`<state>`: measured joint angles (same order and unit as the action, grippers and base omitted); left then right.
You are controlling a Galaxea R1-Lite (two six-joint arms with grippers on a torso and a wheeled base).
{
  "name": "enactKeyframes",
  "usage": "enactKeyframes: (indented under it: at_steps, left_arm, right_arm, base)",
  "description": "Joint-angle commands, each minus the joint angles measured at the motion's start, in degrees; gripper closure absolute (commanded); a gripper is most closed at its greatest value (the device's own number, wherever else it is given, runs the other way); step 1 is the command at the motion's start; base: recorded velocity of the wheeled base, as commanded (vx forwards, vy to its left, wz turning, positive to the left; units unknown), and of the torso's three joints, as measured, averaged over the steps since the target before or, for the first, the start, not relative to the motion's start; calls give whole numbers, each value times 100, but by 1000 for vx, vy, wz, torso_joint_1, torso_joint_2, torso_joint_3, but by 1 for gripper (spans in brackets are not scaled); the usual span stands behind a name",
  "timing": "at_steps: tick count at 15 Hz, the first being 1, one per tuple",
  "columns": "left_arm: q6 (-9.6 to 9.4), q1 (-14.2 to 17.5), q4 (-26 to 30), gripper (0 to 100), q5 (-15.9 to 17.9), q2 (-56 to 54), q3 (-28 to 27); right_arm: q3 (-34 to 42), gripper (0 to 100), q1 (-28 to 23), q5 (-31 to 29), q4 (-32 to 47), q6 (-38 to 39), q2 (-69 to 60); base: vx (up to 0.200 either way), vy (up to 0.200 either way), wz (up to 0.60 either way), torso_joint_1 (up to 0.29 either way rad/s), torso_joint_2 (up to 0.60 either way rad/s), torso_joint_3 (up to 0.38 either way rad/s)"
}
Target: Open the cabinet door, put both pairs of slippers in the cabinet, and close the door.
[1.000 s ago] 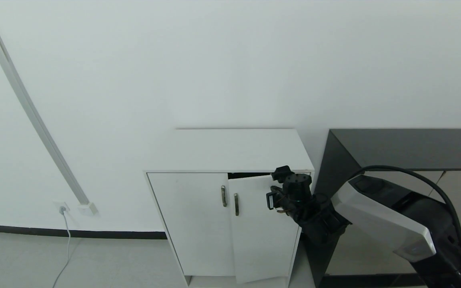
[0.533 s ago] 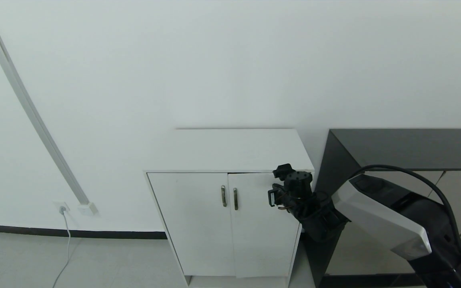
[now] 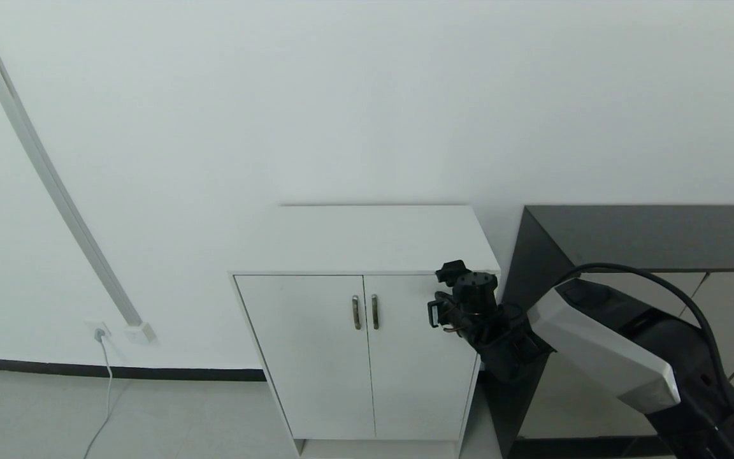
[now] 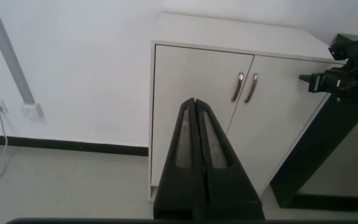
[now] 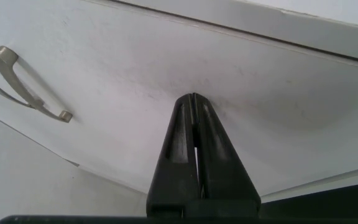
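Observation:
The white cabinet (image 3: pixel 367 242) stands against the wall with both doors flush and two metal handles (image 3: pixel 365 312) side by side. My right gripper (image 5: pixel 193 98) is shut, with its tip against the upper part of the right door (image 5: pixel 166 68), near the handle (image 5: pixel 23 81). In the head view the right wrist (image 3: pixel 469 306) sits at the door's upper right corner. My left gripper (image 4: pixel 195 102) is shut and holds nothing, hanging well back from the cabinet (image 4: pixel 229 106) in front of the left door.
A dark cabinet with a grey top (image 3: pixel 647 236) stands directly right of the white one. A slanted cable duct (image 3: pixel 42 166) runs down the wall to a socket (image 3: pixel 98 331) with a cord, left of the cabinet. Grey floor (image 3: pixel 118 421) lies in front.
The right door, ajar one second ago, has swung shut under my right gripper's push. The right arm moved slightly toward the cabinet.

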<state>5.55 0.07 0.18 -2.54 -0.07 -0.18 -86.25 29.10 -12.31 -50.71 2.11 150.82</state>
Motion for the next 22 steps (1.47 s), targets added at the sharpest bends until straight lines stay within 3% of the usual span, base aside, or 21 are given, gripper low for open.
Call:
enactKeyframes:
  at_steps: [1, 5, 10, 22]
  left_arm:
    - [-1, 1, -1, 100, -1, 7, 1]
    - [8, 1, -1, 100, -1, 7, 1]
    - [8, 1, -1, 100, -1, 7, 1]
    - [8, 1, -1, 100, -1, 7, 1]
  right_arm:
    - [-15, 100, -1, -8, -9, 0, 9]
    - [12, 100, -18, 1, -26, 9, 0]
    - [750, 100, 26, -17, -272, 202, -440]
    - [4802, 100, -528, -43, -1775, 193, -3129]
  base:
    - [0, 0, 0, 0, 0, 0]
    - [0, 0, 0, 0, 0, 0]
    - [0, 0, 0, 0, 0, 0]
    - [0, 0, 0, 0, 0, 0]
